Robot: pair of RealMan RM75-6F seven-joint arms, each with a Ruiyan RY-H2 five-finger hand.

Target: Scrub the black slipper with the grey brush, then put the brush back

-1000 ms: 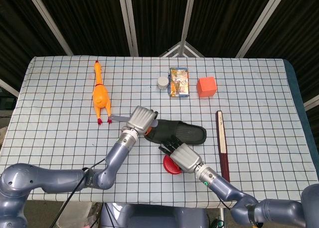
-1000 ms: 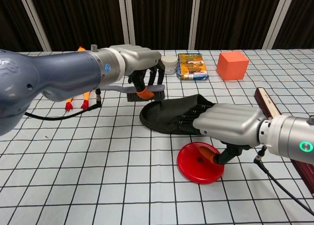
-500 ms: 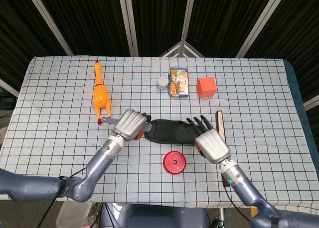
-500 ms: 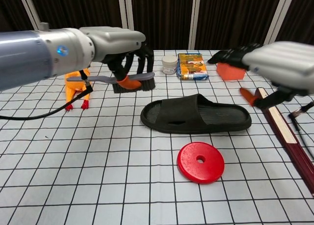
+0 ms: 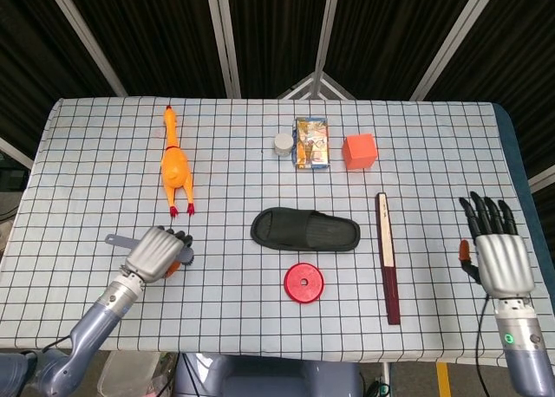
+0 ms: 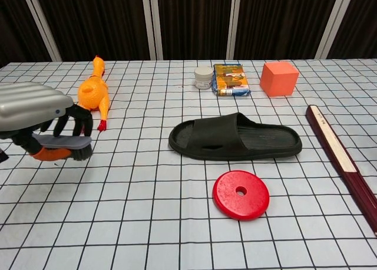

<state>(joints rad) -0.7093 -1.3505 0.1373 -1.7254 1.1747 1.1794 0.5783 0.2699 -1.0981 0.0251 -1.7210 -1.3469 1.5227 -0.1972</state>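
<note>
Fingers (image 6: 73, 121) of left hand (image 5: 154, 253) curling round grey brush (image 6: 62, 145), holding it low over surface (image 5: 87, 180), handle pointing left. Black slipper (image 5: 305, 230) lying well right (long axis across). Right hand (image 5: 497, 250) hanging spread, holding nothing, far right.

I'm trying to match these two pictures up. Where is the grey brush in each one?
Head view: the grey brush is at lower left, held in the left hand, its handle poking out left.
Chest view: the brush is at the far left edge, under that hand's fingers.
Shared landmark: the orange rubber chicken lies just beyond the brush in both.
</note>
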